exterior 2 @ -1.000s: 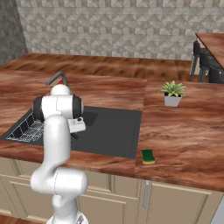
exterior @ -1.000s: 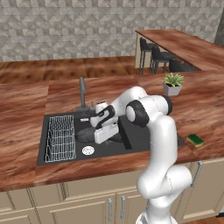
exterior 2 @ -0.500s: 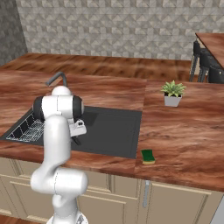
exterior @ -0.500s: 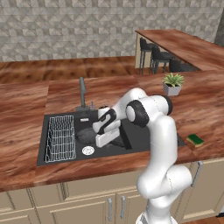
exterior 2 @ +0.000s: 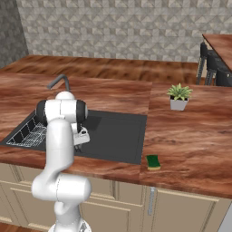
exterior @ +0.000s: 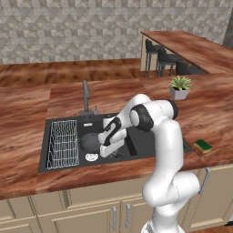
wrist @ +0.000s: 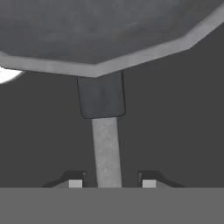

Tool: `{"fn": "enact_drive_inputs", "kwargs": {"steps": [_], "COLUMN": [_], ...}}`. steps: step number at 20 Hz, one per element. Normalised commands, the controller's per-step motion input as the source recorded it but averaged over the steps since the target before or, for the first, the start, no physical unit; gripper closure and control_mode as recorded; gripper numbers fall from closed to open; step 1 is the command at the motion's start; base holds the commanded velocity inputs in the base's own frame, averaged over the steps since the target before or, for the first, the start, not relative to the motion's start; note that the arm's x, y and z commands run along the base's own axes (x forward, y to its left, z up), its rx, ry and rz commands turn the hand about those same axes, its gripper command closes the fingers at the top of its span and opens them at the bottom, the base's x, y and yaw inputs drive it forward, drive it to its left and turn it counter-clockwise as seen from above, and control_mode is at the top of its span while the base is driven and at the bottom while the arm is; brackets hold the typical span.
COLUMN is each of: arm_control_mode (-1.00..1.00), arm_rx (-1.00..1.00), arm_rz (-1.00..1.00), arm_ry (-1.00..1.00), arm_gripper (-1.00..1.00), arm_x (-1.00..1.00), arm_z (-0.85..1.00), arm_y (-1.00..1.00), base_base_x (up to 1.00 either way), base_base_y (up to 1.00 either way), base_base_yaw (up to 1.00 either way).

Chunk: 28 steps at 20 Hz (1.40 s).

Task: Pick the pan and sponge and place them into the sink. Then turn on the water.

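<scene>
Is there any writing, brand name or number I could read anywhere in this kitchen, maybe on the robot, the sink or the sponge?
None: no readable text, label, brand, number or sign shows on the arm, the gripper, the pan, the sink, the sponge, the faucet, the wire rack, the potted plant or the cabinets.

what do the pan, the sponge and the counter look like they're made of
Pan: probably dark metal, matte grey, with faceted rim and paler handle.
Sponge: likely foam, yellow with green face.
Counter: looks like polished reddish-brown wood, judging by its streaky grain.
</scene>
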Motion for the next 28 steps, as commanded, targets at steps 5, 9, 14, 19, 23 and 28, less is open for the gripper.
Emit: {"fn": "enact_drive_inputs", "kwargs": {"steps": [5, 9, 14, 19, 23, 28], "arm_control_mode": [-1.00, -1.00, -1.00, -1.00, -1.00, -1.00], "arm_rx": [0.00, 0.00, -0.01, 0.00, 0.01, 0.01], "arm_rz": [0.00, 0.00, 0.00, 0.00, 0.00, -0.01], "arm_ry": [-0.03, -0.04, -0.05, -0.07, -0.05, -0.01], "arm_gripper": [-1.00, -1.00, -1.00, -1.00, -1.00, -1.00], "arm_x": [0.01, 0.00, -0.02, -0.04, -0.04, -0.02], "arm_z": [0.00, 0.14, 0.30, 0.30, 0.28, 0.39], "arm_y": [0.02, 0.01, 0.00, 0.00, 0.00, -0.06], "base_base_x": [0.00, 0.00, 0.00, 0.00, 0.00, 0.00], "base_base_y": [0.00, 0.00, 0.00, 0.00, 0.00, 0.00], "base_base_yaw": [0.00, 0.00, 0.00, 0.00, 0.00, 0.00]}}
